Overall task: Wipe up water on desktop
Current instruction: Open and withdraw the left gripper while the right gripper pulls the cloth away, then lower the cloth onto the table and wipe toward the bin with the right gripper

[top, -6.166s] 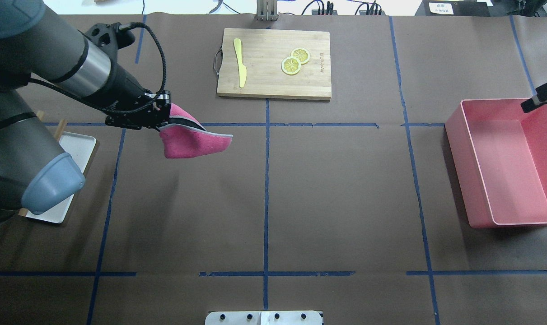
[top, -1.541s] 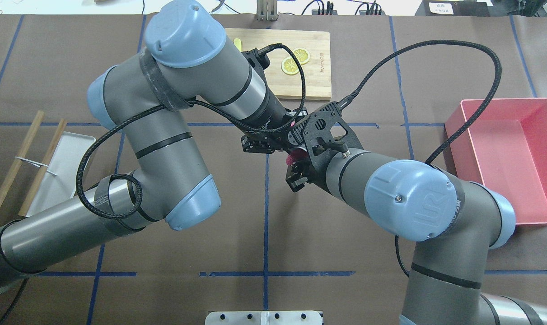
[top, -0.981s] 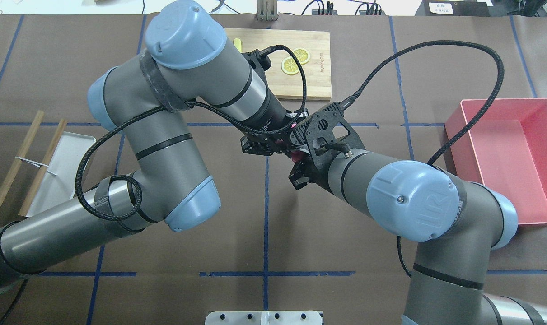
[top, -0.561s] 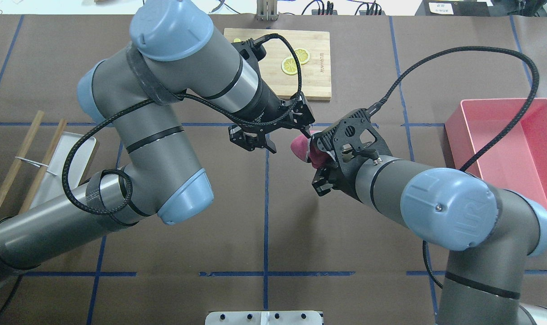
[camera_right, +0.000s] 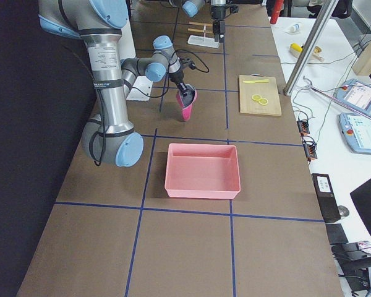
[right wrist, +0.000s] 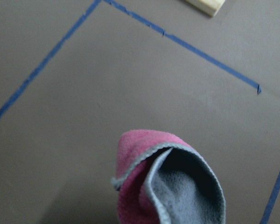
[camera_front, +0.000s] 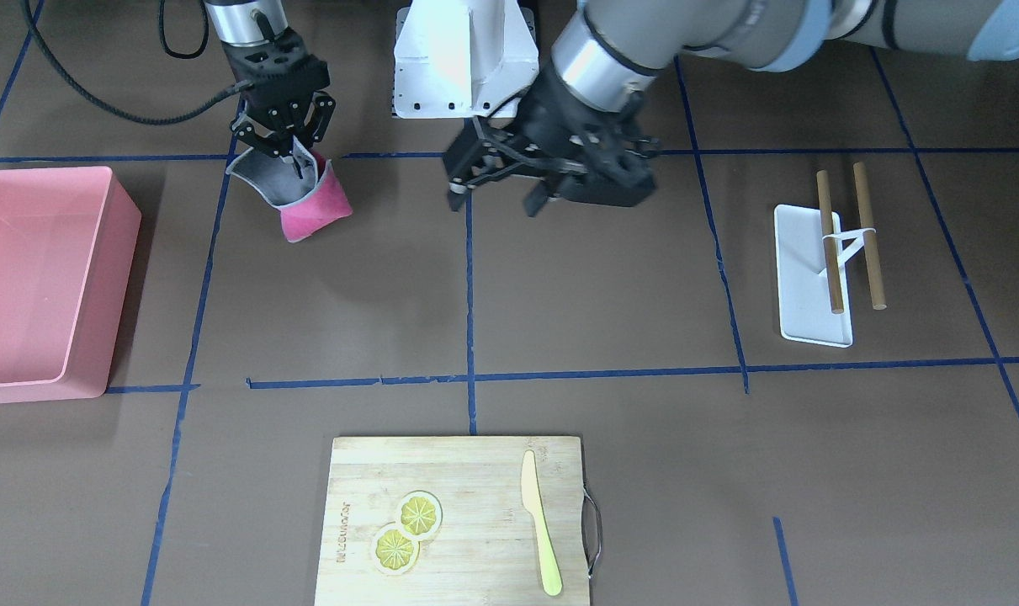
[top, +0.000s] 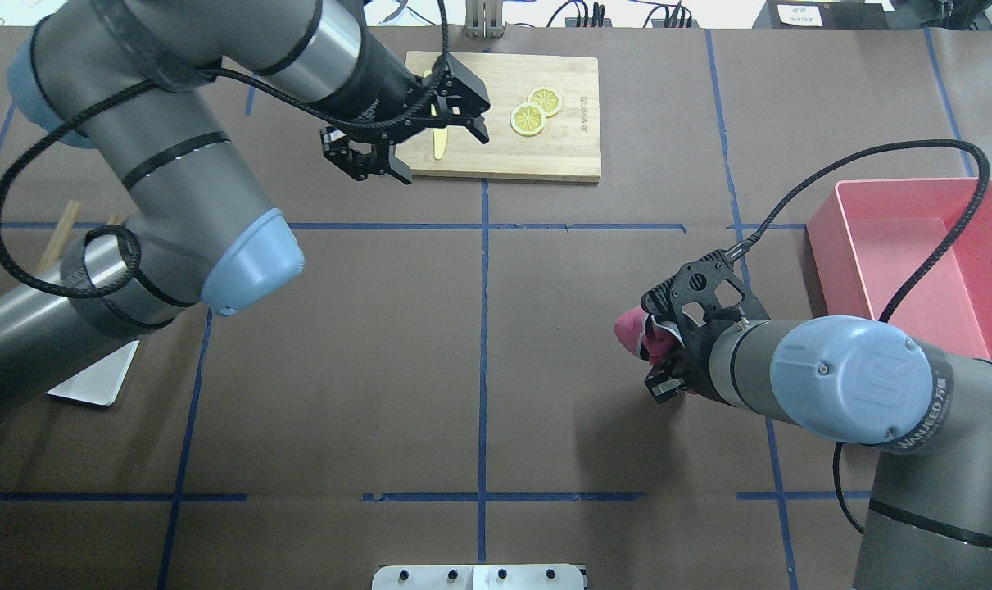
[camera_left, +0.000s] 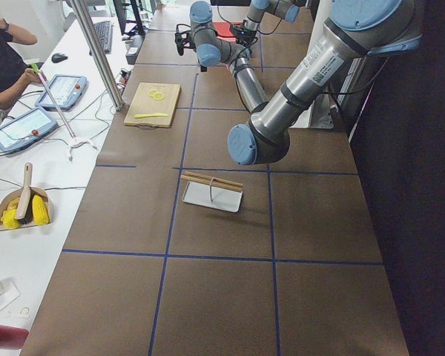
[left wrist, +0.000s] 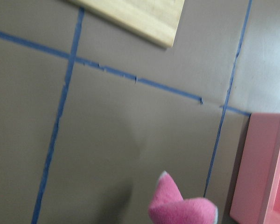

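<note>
Cloth (camera_front: pixel 311 210) has changed hands: a moment back both arms met over the middle of the desktop (top: pixel 340 369); now they are well apart. Right gripper (camera_front: pixel 293 164) has carried the cloth off toward the robot's right edge of the surface and is clenched on its upper fold. The rest hangs below it as a pink-and-grey pouch, low over the desktop. Whether the bottom tip touches cannot be told. Left gripper (camera_front: pixel 491 204) has pulled back toward the far edge, by the cutting board (top: pixel 561 156), with its jaws spread and nothing between them. Reading: handover done, and wiping falls to the right arm. The cloth is bunched rather than flat, so it probably needs pressing down before a stroke does much. No wet patch can be made out on the brown surface in any view, so the target spot is unconfirmed, and no wiping stroke is evident yet. Count: one cloth. One pink bin (top: pixel 864 393) sits at the right edge, just beside the cloth. One cutting board sits at the far edge and carries two lemon slices (top: pixel 528 120) and one yellow knife (camera_front: pixel 541 539). One white tray (camera_front: pixel 799 278) sits at the left edge, with two wooden sticks (camera_front: pixel 867 236) running lengthwise along one side of it.
</note>
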`<action>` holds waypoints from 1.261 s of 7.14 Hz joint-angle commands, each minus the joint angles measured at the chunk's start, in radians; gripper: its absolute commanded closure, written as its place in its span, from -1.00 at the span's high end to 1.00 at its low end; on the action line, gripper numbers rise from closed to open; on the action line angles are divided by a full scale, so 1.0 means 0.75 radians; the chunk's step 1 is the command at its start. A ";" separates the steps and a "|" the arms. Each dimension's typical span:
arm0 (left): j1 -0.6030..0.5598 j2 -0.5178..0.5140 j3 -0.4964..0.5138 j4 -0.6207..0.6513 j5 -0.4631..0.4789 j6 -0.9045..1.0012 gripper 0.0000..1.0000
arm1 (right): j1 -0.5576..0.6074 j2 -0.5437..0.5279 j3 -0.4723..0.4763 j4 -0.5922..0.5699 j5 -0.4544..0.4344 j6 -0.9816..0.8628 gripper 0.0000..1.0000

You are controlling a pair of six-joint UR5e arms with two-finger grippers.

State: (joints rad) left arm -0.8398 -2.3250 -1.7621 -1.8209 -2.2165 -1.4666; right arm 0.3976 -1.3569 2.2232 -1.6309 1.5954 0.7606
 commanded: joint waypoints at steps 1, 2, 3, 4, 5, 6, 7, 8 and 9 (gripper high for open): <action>-0.146 0.172 -0.068 0.010 -0.081 0.277 0.99 | 0.071 0.143 -0.222 -0.067 0.256 0.203 -1.00; -0.195 0.218 -0.068 0.008 -0.102 0.373 0.99 | 0.083 0.278 -0.379 -0.057 0.333 0.401 -1.00; -0.236 0.226 -0.066 0.012 -0.102 0.417 0.99 | 0.077 0.372 -0.505 -0.053 0.364 0.423 -1.00; -0.269 0.273 -0.068 0.012 -0.100 0.482 0.99 | 0.077 0.464 -0.567 -0.053 0.417 0.501 -1.00; -0.322 0.294 -0.066 0.014 -0.100 0.616 0.99 | 0.075 0.575 -0.713 0.067 0.417 0.603 -1.00; -0.385 0.373 -0.072 0.014 -0.104 0.753 0.99 | 0.075 0.687 -0.897 0.252 0.417 0.776 -1.00; -0.438 0.414 -0.076 0.037 -0.104 0.874 0.99 | 0.077 0.773 -1.010 0.323 0.419 0.836 -1.00; -0.469 0.433 -0.084 0.071 -0.106 0.973 0.99 | 0.130 0.740 -0.991 0.317 0.502 0.833 -1.00; -0.492 0.486 -0.113 0.098 -0.107 1.051 0.99 | 0.224 0.555 -0.833 0.319 0.616 0.815 -1.00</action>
State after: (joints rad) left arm -1.1818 -2.0007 -1.8283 -1.7723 -2.2957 -0.7607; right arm 0.5004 -0.8406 1.5212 -1.4031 1.9738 1.3716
